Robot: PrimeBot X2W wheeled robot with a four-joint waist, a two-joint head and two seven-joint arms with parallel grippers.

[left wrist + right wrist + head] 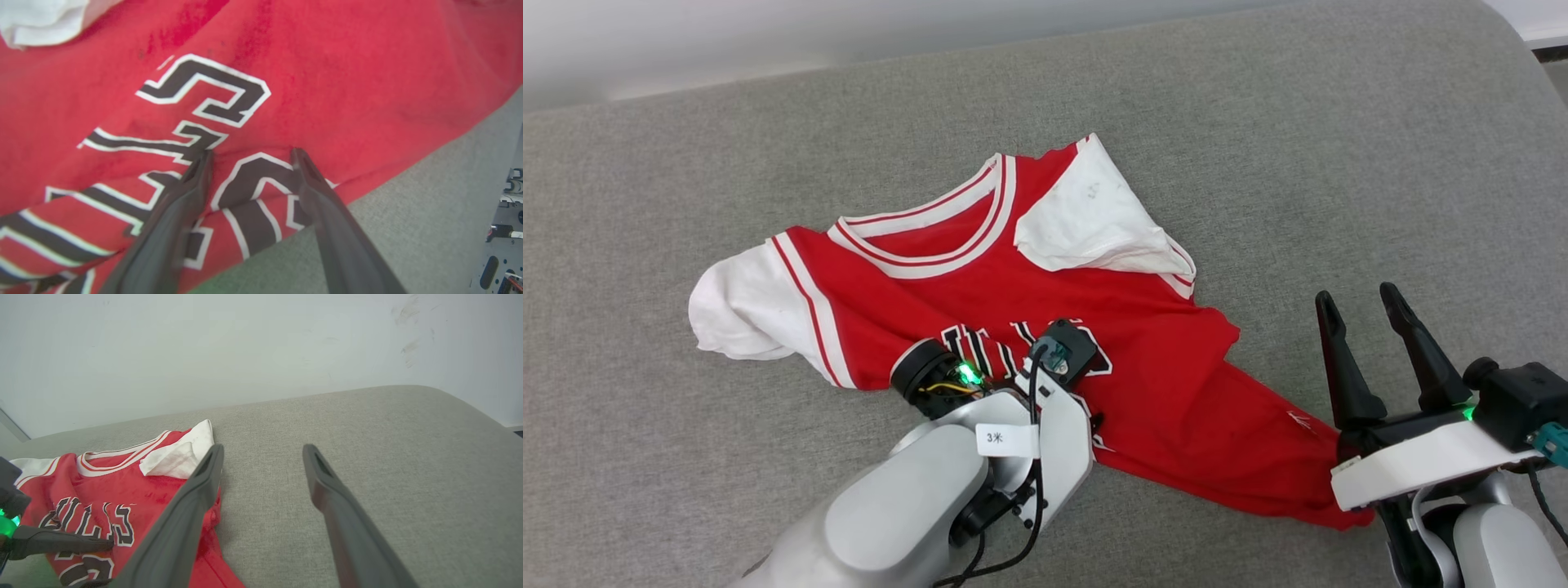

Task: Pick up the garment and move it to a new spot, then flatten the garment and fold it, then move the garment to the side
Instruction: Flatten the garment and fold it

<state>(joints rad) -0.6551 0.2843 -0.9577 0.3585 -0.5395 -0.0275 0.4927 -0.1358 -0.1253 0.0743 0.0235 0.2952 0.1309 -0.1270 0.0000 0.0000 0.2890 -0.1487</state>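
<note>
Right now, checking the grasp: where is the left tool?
In the left wrist view, the left tool is open over the black lettering of the garment, near its lower edge.

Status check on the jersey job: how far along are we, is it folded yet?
Done: nothing clearly. The garment lies rumpled and unfolded on the grey cushion, one white sleeve flopped over its chest. In hand: the left tool is open, tips at the black lettering, gripping nothing; the right tool is open beside it. Left: flattening, folding, moving aside.
</note>
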